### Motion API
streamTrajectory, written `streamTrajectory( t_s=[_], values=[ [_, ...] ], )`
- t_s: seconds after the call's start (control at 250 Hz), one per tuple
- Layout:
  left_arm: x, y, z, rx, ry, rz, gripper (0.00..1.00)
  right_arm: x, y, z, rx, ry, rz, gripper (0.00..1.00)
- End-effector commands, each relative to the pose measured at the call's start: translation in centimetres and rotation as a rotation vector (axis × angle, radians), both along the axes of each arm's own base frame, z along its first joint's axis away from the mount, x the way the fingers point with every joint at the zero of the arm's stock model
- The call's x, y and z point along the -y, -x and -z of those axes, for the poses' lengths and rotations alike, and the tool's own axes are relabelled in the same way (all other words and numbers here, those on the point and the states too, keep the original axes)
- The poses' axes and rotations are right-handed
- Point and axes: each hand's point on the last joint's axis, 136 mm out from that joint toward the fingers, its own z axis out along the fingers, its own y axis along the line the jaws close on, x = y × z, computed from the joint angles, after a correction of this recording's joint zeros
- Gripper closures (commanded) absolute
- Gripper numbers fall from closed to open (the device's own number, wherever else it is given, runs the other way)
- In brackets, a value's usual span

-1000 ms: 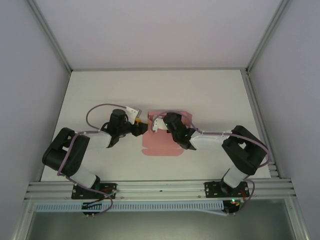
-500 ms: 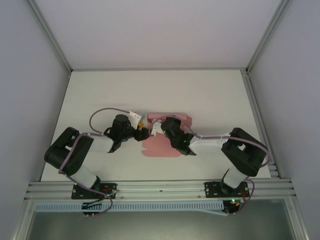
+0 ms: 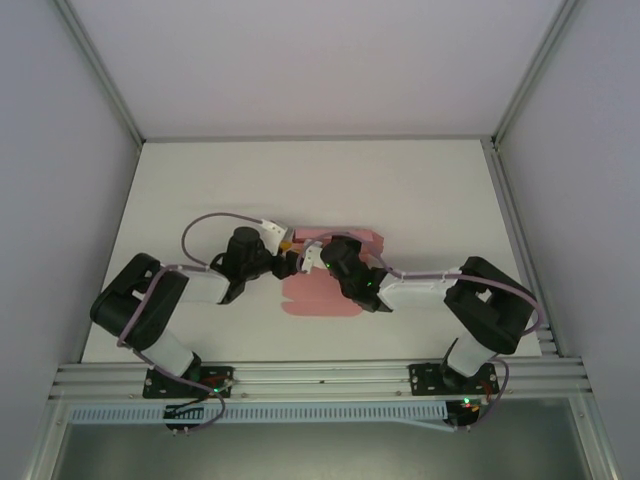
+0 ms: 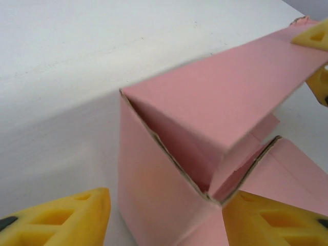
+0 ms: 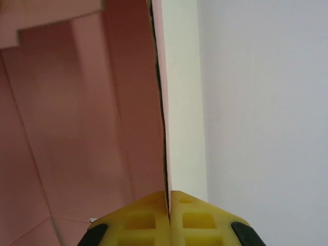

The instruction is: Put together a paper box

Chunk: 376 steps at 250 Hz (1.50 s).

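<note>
The paper box [image 3: 322, 296] lies half-folded in the middle of the tabletop [image 3: 430, 190]. The right hand [image 5: 168, 199] is clenched on a raised flap's edge. The left hand [image 4: 164, 207] stands released around a folded corner. The step seems to be raising the walls; next, the left hand probably must press this corner in.

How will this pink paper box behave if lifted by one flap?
Probably floppy: the paper box is thin card, seen edge-on in the shut right pincer. Likely light; its half-folded walls may spring open at the creases.
</note>
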Motion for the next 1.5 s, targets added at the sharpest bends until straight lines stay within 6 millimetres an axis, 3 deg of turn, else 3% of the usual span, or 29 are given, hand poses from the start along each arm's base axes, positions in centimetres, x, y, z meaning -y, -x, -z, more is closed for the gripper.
streamTrajectory(
  t_s=[0.0,0.16,0.252,0.403,0.595,0.627,0.655,0.827,0.938,1.294,1.453,1.497],
  values=[
    [0.5,-2.1,-1.7,0.086,0.013,-0.047,0.49,0.0,2.1,3.3,-0.122,0.039,-0.04,1.0],
    [0.1,-2.7,-0.4,0.105,-0.067,-0.147,0.59,0.1,2.0,2.9,-0.12,-0.017,-0.005,1.0],
    [-0.5,-3.0,0.5,0.101,-0.101,-0.212,0.74,0.2,2.0,2.8,-0.125,-0.039,0.016,1.0],
    [-1.3,-3.2,1.6,0.123,-0.16,-0.277,0.8,0.3,1.9,3.0,-0.129,-0.057,0.04,1.0],
    [-3.0,-3.7,2.3,0.164,-0.275,-0.402,0.97,0.6,1.8,3.1,-0.126,-0.058,0.065,1.0],
    [-3.4,-3.8,2.5,0.176,-0.301,-0.426,0.92,0.7,1.8,3.1,-0.125,-0.058,0.07,1.0],
    [-3.9,-3.9,2.4,0.191,-0.322,-0.462,1.0,0.7,1.8,3.1,-0.127,-0.056,0.071,1.0],
    [-6.8,-3.8,2.7,0.269,-0.461,-0.591,1.0,1.1,1.7,2.8,-0.123,-0.062,0.099,1.0],
    [-7.3,-3.5,2.8,0.293,-0.5,-0.619,1.0,1.1,1.8,2.9,-0.133,-0.057,0.1,1.0],
    [-6.9,-3.6,3.3,0.334,-0.608,-0.676,1.0,0.8,1.8,2.4,-0.139,-0.089,0.109,1.0],
    [-5.1,-3.0,1.3,0.352,-0.507,-0.597,1.0,0.5,1.5,1.4,-0.12,-0.14,0.121,1.0],
    [-4.3,-2.5,0.4,0.354,-0.456,-0.559,1.0,0.3,1.4,0.7,-0.113,-0.169,0.122,0.86]
  ],
)
